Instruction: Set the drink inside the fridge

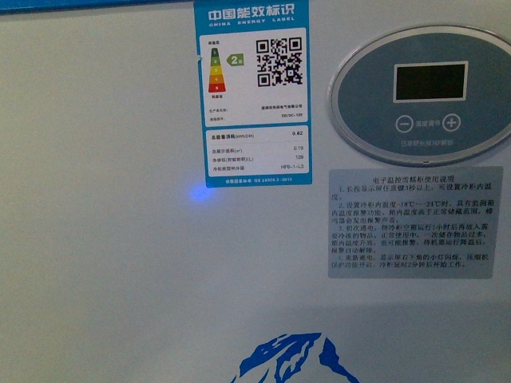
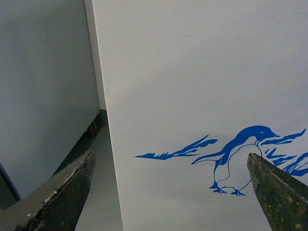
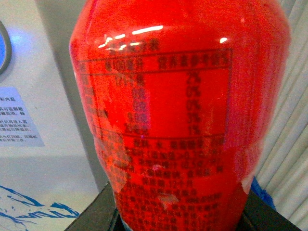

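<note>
The fridge [image 1: 120,263] fills the front view as a white wall, with a blue energy label [image 1: 251,92], an oval grey display [image 1: 423,100] and a blue mountain picture at the lower edge. Neither arm shows there. In the left wrist view my left gripper [image 2: 175,185] is open and empty, its worn fingers [image 2: 65,192] spread before the fridge's [image 2: 192,86] white side and its blue penguin [image 2: 240,156]. The right wrist view is filled by a red drink bottle [image 3: 178,115] with dark printed text; my right gripper [image 3: 178,216] is shut on it, close to the fridge [image 3: 29,57].
A grey instruction sticker [image 1: 415,222] sits under the display. Left of the fridge's corner, the left wrist view shows a grey panel [image 2: 43,86] and a narrow gap of floor. Behind the bottle hangs pale pleated material [image 3: 288,159].
</note>
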Robot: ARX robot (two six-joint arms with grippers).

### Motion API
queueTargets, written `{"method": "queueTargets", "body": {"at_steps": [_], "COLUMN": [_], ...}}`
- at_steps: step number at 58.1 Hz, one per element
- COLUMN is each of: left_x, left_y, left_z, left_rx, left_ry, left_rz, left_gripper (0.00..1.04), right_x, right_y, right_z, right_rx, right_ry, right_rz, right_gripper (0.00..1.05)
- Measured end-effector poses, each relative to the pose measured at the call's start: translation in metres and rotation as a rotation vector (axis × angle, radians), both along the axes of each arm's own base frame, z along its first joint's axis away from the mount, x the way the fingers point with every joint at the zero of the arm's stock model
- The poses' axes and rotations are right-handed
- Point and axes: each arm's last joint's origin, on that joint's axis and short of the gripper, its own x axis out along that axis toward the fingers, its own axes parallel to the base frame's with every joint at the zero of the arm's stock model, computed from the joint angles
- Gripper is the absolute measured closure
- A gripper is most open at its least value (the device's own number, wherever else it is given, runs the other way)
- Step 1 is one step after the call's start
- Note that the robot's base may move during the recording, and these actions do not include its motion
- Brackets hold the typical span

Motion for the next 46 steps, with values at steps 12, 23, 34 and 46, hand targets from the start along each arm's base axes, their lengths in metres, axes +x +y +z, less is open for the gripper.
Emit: {"method": "queueTargets", "body": {"at_steps": [12,23,34,46], "left_x": [0.0,0.0,0.0,0.0], "left_y": [0.0,0.0,0.0,0.0], "left_z": [0.0,-0.0001,0.0,0.0], "left_rx": [0.0,0.0,0.0,0.0], "left_ry": [0.0,0.0,0.0,0.0], "left_rz": [0.0,0.0,-0.001,0.0], "left_gripper": [0.08,0.08,0.08,0.08], "right_x": [0.0,0.0,0.0,0.0], "right_y": [-0.0001,-0.0001,-0.0001,-0.0001], "right_z": [-0.0003,-0.0013,-0.0013,-0.0013], "right_rx": [0.0,-0.001,-0.001,-0.001], "right_ry": [0.0,0.002,0.002,0.002], "right_rz": [-0.003,-0.004,-0.004,-0.003], "right_gripper": [0.67,0.67,0.67,0.67]}}
